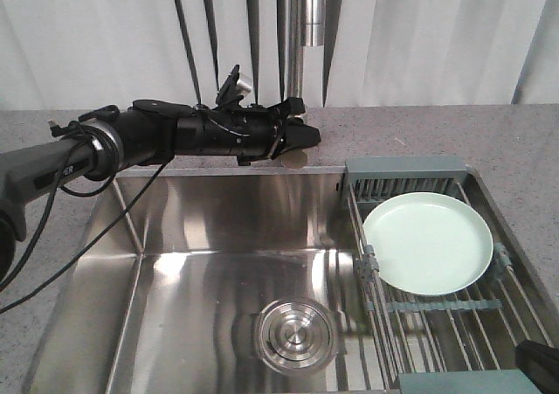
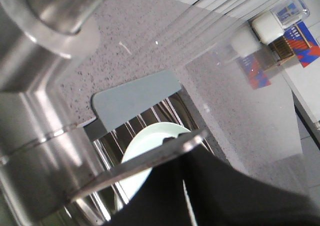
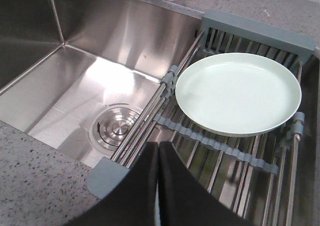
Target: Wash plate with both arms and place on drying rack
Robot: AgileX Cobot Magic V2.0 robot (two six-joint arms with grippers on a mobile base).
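Black blocky left arm with looping black cables

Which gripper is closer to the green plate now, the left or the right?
Right. The right gripper sits just off the near edge of the plate, over the drying rack. The left gripper is across the sink by the faucet.

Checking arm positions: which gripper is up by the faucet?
The left gripper, by the faucet. The right gripper hangs shut over the drying rack's near end.
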